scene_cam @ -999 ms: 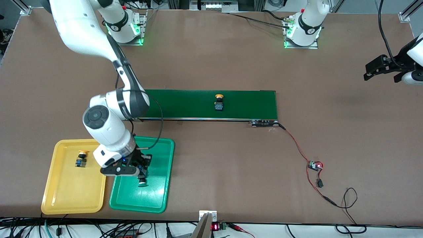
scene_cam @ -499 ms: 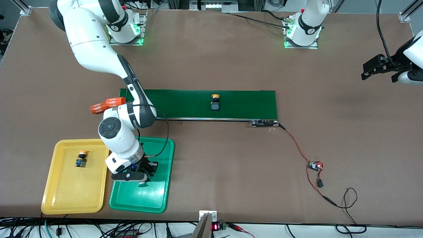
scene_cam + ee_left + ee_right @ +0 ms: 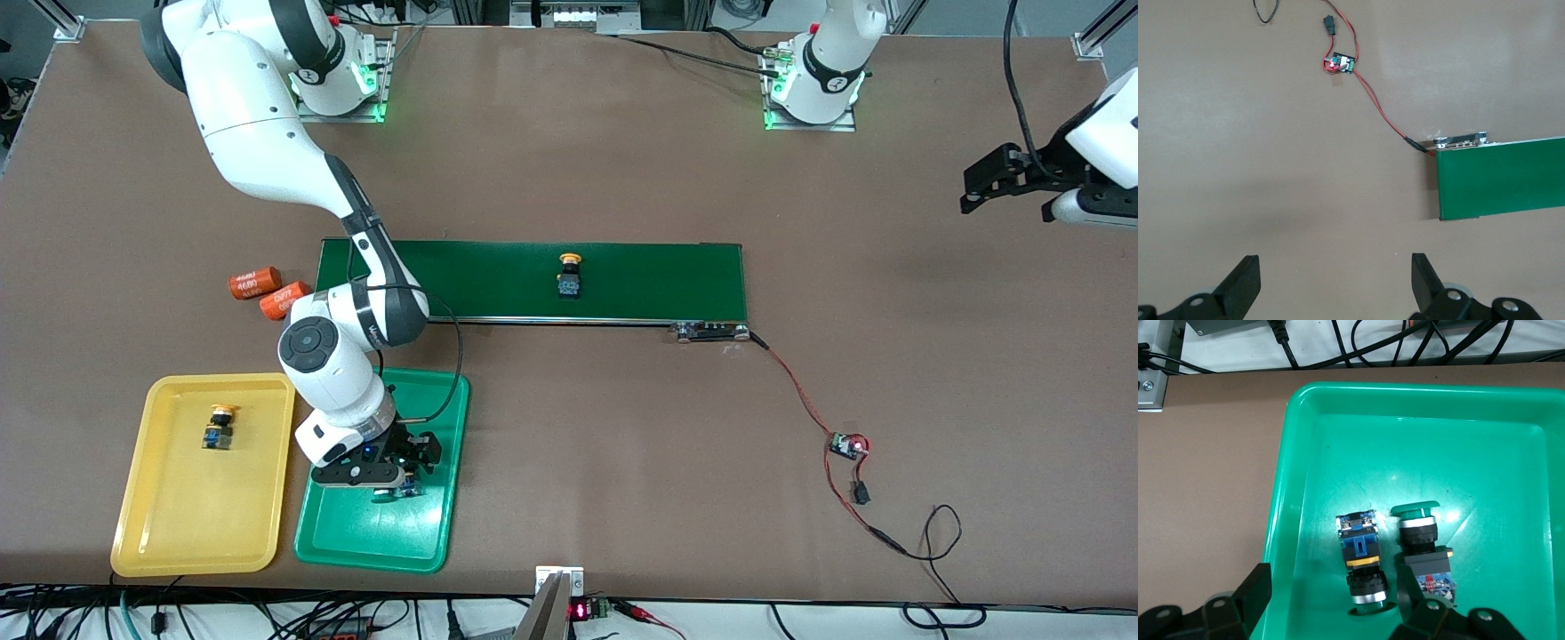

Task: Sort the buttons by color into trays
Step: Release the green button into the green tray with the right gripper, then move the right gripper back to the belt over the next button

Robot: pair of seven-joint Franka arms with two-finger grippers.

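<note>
Front view: you look down from high across bench (image 3: 569, 178), facing arm bases. Left wrist view: looks down on conveyor belt (image 3: 1501, 177) end. Right wrist view: close above green tray (image 3: 1338, 420), also in front view.

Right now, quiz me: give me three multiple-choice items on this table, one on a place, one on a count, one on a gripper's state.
1. The yellow-capped button not yet sorted lies: A on the conveyor belt; B on bare table; C on a robot base.
2. How many buttons lie in the green tray? A one; B two; C four.
3. The right gripper is: A shut on a button; B open over the yellow tray; C open over the green tray.

1 A: it sits on the belt's green surface.
2 B: the right wrist view shows two side by side.
3 C: its fingers stand apart above the green tray.
</note>
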